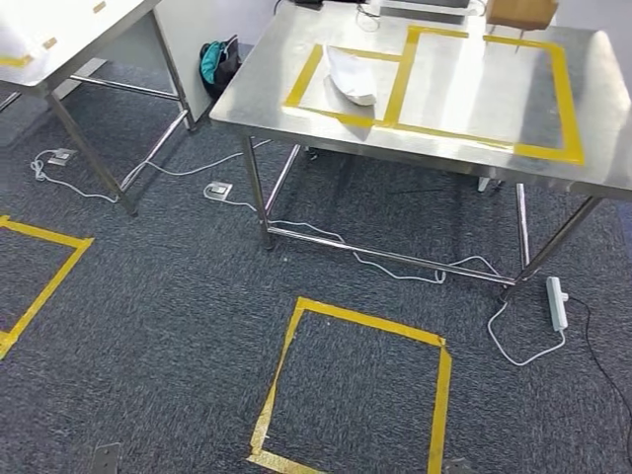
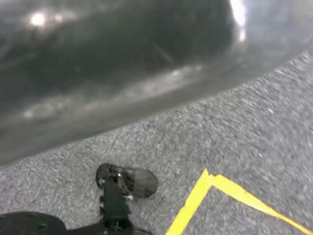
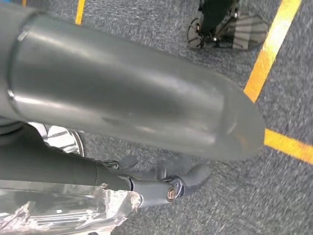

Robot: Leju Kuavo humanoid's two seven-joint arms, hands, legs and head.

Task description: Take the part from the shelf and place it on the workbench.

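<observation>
1. Closest in, the right hand (image 3: 122, 98) hangs over the grey carpet, its thick thumb above and its dark fingers (image 3: 162, 183) against a crinkled, clear-wrapped part (image 3: 62, 210), and it holds nothing.
2. Likewise low, the left hand (image 2: 110, 68) is a dark blur, so I cannot tell how its fingers lie.
3. Ahead on the floor lies a yellow tape square (image 1: 357, 390).
4. Beyond it stands the steel desk (image 1: 462, 153), marked with two yellow-taped rectangles.
5. A white packet (image 1: 352, 77) lies in the left-end rectangle.
6. A cardboard box (image 1: 520, 12) sits at the far edge.
</observation>
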